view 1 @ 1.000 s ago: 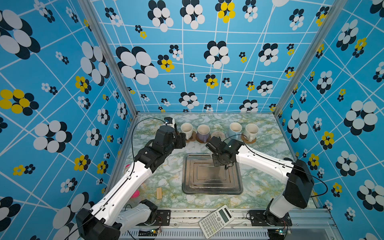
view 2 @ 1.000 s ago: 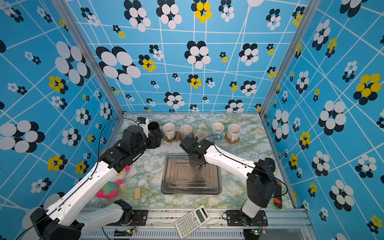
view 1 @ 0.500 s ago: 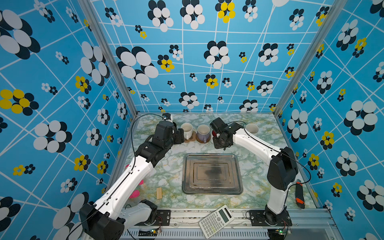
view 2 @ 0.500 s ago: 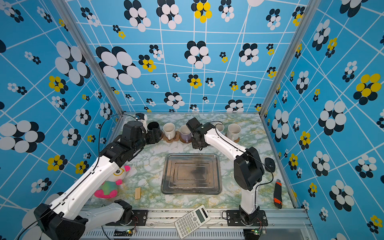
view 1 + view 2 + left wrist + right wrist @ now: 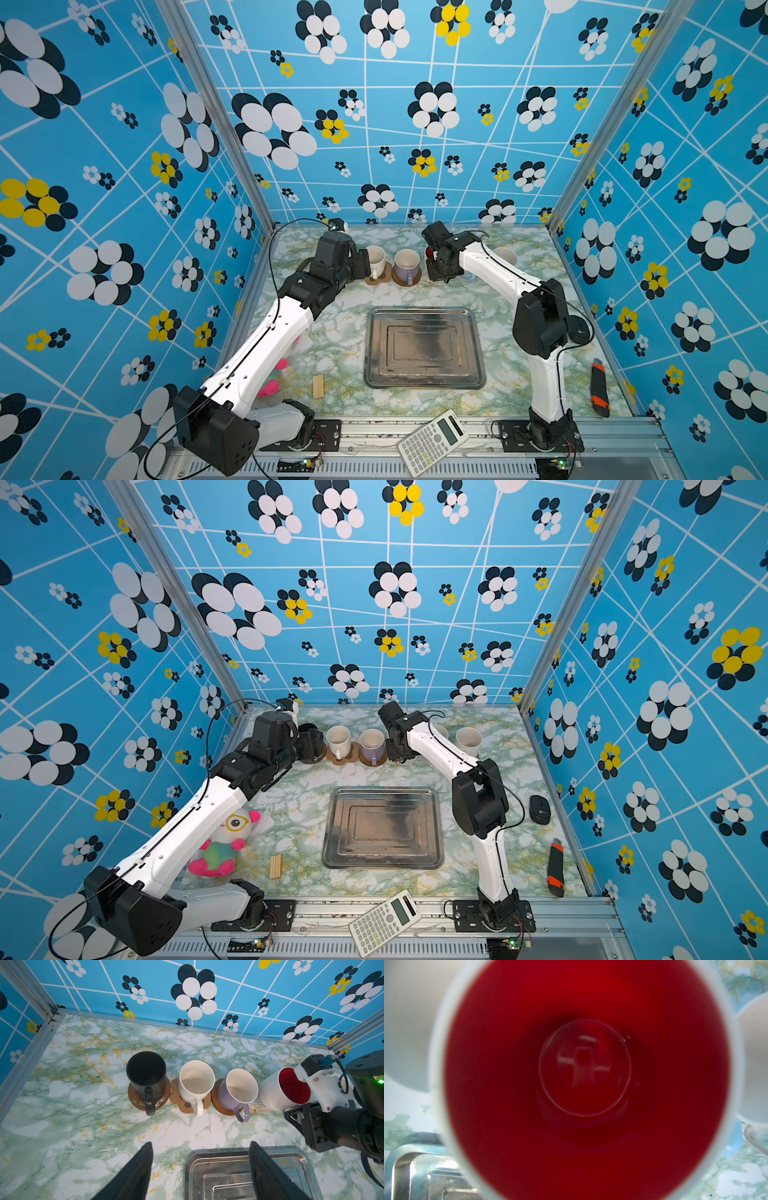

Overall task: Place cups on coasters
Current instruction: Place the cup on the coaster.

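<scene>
Marble-look green-and-white tabletop (image 5: 340,345) sits inside a booth of blue flowered wallpaper (image 5: 374,124). Black mug (image 5: 145,1072), white mug (image 5: 196,1080) and lavender mug (image 5: 225,1099) stand on brown cork coasters (image 5: 135,1098) near the back wall. Right gripper (image 5: 293,1112), jaws narrow, holds the white mug with red inside (image 5: 270,1093) tilted over a cream crocheted coaster (image 5: 258,1105); left gripper (image 5: 200,1144) gapes wide, empty.

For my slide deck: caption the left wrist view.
Black mug, white mug and lavender mug on brown coasters; right claw holds the red-lined mug.
</scene>
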Controlling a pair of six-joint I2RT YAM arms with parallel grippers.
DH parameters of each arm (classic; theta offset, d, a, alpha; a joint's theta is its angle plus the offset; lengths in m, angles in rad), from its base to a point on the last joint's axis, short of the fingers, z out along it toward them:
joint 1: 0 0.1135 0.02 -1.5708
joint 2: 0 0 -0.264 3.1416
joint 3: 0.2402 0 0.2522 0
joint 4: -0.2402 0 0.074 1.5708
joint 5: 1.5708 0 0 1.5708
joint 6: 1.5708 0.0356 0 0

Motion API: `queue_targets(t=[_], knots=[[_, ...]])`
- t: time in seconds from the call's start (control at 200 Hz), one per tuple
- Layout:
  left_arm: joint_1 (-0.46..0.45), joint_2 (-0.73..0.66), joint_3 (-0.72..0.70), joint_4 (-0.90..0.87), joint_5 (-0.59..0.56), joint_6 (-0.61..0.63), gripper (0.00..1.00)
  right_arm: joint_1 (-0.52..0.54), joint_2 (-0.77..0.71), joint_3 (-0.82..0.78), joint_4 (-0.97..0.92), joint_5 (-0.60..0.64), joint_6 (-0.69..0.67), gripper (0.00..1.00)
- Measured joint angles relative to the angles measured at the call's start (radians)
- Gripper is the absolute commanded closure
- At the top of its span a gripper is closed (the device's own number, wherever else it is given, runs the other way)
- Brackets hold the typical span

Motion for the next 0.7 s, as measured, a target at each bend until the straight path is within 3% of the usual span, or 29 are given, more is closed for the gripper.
queue_targets(t=[0.26, 0.7], knots=[[0.006, 0.014, 0.005, 0.000, 0.000, 0.000, 0.26, -0.046, 0.097, 0.087, -0.002, -0.008, -0.005, 1.00], [0.011, 0.027, 0.013, -0.002, 0.000, 0.000, 0.26, -0.053, 0.158, 0.095, -0.003, -0.035, -0.004, 1.00]])
